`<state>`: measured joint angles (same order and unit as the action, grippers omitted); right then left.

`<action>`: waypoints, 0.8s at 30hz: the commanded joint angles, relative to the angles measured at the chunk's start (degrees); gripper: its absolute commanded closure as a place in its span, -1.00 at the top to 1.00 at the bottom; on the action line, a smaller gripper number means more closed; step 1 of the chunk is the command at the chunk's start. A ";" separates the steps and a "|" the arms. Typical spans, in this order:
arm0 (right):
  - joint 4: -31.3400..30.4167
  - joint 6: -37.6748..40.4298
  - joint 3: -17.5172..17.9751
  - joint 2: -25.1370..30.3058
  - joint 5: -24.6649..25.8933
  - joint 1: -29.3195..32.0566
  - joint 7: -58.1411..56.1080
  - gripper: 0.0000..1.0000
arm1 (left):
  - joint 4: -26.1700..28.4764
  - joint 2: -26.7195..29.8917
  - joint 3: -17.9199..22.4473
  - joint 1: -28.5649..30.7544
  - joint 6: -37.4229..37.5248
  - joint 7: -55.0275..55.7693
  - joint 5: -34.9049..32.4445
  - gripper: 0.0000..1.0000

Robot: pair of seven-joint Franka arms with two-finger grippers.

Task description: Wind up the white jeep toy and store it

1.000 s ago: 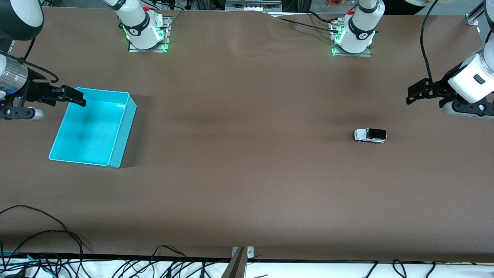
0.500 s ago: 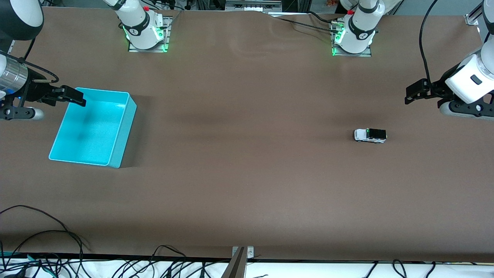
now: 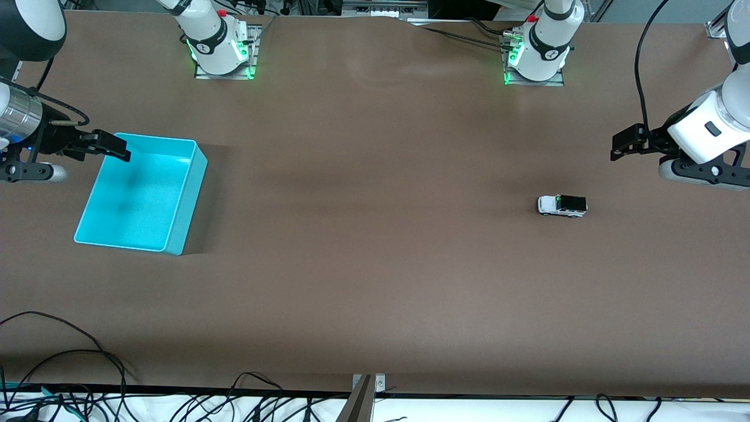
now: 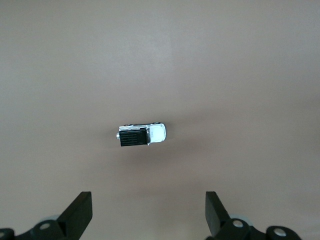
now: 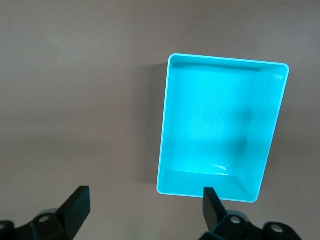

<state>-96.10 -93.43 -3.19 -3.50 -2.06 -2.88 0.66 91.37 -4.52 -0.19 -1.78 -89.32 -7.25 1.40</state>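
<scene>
Left end effector has shifted, near white jeep toy.

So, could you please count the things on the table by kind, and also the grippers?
Toy cars: 1, the white jeep toy
Bins: 1, the turquoise bin
Grippers: 2, left gripper and right gripper, both open
Total: 4

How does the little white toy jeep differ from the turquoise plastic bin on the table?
Size: the small white toy jeep with a black rear roof is tiny, while the turquoise rectangular plastic bin is far larger.
Colour: the jeep is white and black with a green spot; the bin is one solid turquoise.
Place: the jeep sits toward the left arm's end of the table, the bin toward the right arm's end.
Both rest on the brown table, untouched.
</scene>
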 commanded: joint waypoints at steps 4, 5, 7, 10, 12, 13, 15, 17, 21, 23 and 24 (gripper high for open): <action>-0.23 0.35 -0.68 0.33 -0.84 -0.46 -0.84 1.00 | -1.81 -1.71 -0.08 0.20 0.64 -4.88 0.00 1.00; -0.23 0.44 -0.68 0.33 -0.84 -0.46 -0.84 1.00 | -1.81 -2.06 -0.08 0.11 0.64 -5.23 0.00 1.00; -0.23 0.35 -0.68 0.33 -0.84 -0.46 -0.84 1.00 | -1.81 -2.59 -0.08 0.11 0.64 -6.81 -0.61 1.00; -0.23 0.35 -0.68 0.33 -0.84 -0.46 -0.84 1.00 | -1.72 -3.29 -0.16 -0.33 0.55 -11.72 -3.24 1.00; -0.23 0.44 -0.68 0.33 -0.84 -0.46 -0.92 1.00 | -1.72 -3.82 -0.25 -0.33 0.47 -14.54 -4.12 1.00; -0.23 0.35 -0.68 0.33 -0.84 -0.46 -0.84 1.00 | -1.72 -3.91 -0.25 -0.41 0.47 -15.51 -4.13 1.00; -0.23 0.35 -0.68 0.33 -0.84 -0.46 -0.84 1.00 | -1.55 -4.09 -0.25 -0.33 0.47 -16.39 -4.13 1.00; -0.23 0.35 -0.68 0.33 -0.84 -0.46 -0.92 1.00 | -1.55 -4.61 -0.25 -0.33 0.03 -17.01 -4.21 1.00; -0.23 0.44 -0.68 0.33 -0.84 -0.46 -0.84 1.00 | -0.84 -4.88 -0.25 -0.15 -1.03 -21.39 -4.21 1.00; -0.23 0.35 -0.68 0.33 -0.84 -0.46 -0.84 1.00 | -0.84 -5.32 -0.25 0.02 -1.47 -23.77 -4.21 1.00; -0.23 0.35 -0.68 0.33 -0.84 -0.46 -0.92 1.00 | -0.84 -5.67 -0.25 0.20 -1.56 -24.82 -4.21 1.00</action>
<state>-96.10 -93.41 -3.19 -3.50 -2.06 -2.88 0.66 91.37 -8.91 -0.24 -1.91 -90.22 -26.18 -1.06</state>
